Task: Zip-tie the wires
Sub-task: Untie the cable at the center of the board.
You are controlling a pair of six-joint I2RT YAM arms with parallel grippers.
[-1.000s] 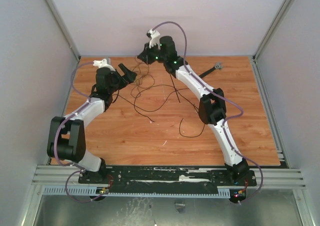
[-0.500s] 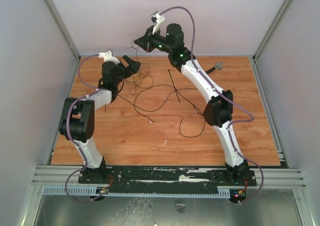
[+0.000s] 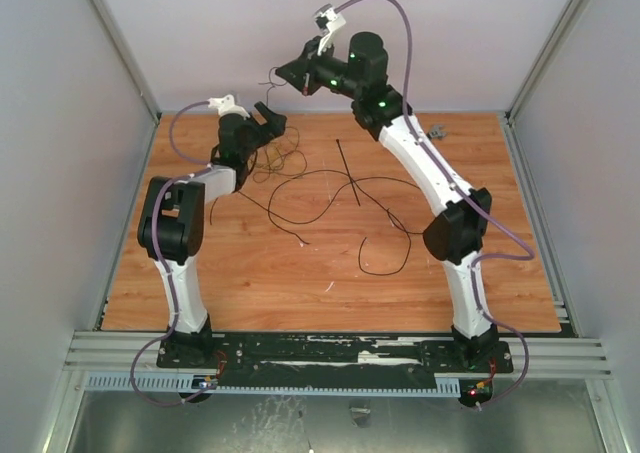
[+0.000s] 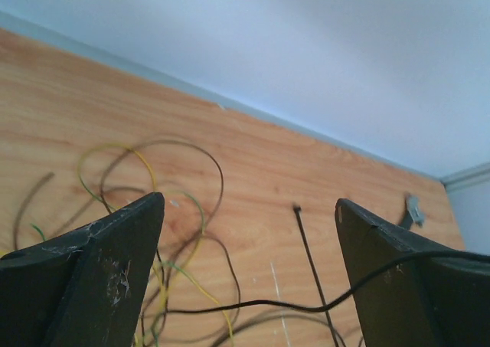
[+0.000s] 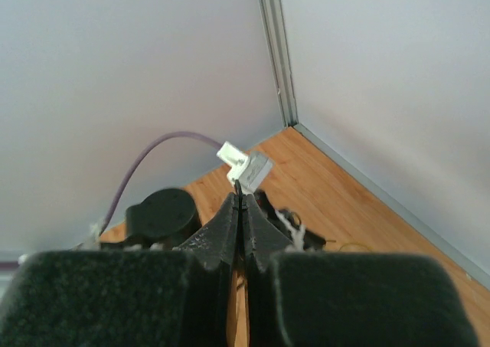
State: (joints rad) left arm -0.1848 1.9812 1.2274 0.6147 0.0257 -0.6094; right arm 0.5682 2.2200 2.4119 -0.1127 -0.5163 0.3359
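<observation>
The wires (image 3: pixel 283 160) lie in loose dark loops across the wooden table, with yellow and green strands among them (image 4: pixel 157 209). A strand rises to my right gripper (image 3: pixel 283 73), which is held high near the back wall and shut on it. In the right wrist view a thin dark stub sticks out of the closed tips (image 5: pixel 240 198). My left gripper (image 3: pixel 272 121) hovers wide open just below it, over the tangle. One black strand (image 4: pixel 268 305) crosses between its fingers (image 4: pixel 249 201). The zip tie (image 3: pixel 348 173) lies straight on the table, with wires crossing it.
A dark-handled tool with a grey head (image 3: pixel 437 131) lies at the table's back right (image 4: pixel 413 209). White walls close the back and both sides. The left arm's wrist and white camera mount (image 5: pixel 246 165) sit just beyond my right fingertips.
My right gripper has risen and drawn back toward the wall, still shut on the strand. The left arm has folded in and its open gripper has moved right and farther back.
</observation>
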